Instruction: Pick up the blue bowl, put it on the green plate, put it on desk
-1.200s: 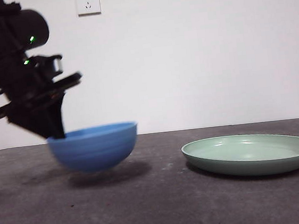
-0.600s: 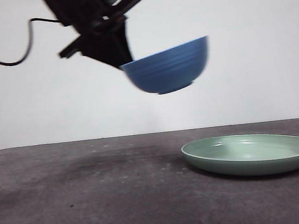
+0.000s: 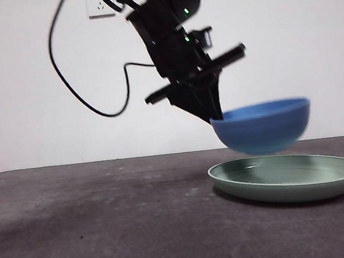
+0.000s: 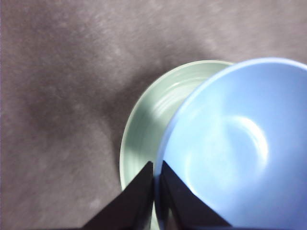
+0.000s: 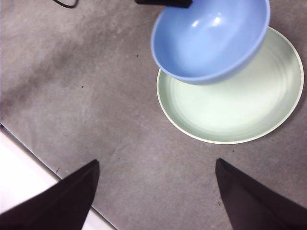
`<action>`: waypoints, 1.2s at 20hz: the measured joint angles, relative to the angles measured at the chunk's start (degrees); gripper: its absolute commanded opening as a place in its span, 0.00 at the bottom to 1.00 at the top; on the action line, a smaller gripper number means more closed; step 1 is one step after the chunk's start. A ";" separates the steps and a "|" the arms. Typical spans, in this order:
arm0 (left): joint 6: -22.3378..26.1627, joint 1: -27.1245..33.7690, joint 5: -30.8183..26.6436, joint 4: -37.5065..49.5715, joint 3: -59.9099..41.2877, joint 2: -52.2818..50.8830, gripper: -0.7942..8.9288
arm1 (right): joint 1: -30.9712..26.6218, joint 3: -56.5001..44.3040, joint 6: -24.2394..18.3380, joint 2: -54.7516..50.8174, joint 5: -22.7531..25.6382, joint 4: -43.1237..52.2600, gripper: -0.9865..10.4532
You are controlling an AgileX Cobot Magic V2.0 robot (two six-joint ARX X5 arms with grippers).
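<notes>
Worktop (image 3: 109,234) carries the green plate (image 3: 289,187), our landmark. We see the blue bowl (image 3: 264,125) hanging just above the plate, not touching it, clamped at its near rim by our left pincer (image 4: 154,191). The right pincer (image 5: 156,191) waits spread wide, well apart from the plate. Held by one edge, the bowl may tip or land off-centre on the plate's rim.

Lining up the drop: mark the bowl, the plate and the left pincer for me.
bowl (image 3: 264,126), front view, outer wall
plate (image 3: 289,186), front view, near rim
left pincer (image 4: 154,184), left wrist view, between the tips clamped on the bowl's rim
</notes>
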 measured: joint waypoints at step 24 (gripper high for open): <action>2.45 -2.93 -2.56 -5.38 3.39 5.88 0.34 | 0.00 0.00 0.02 -0.20 1.44 0.00 0.43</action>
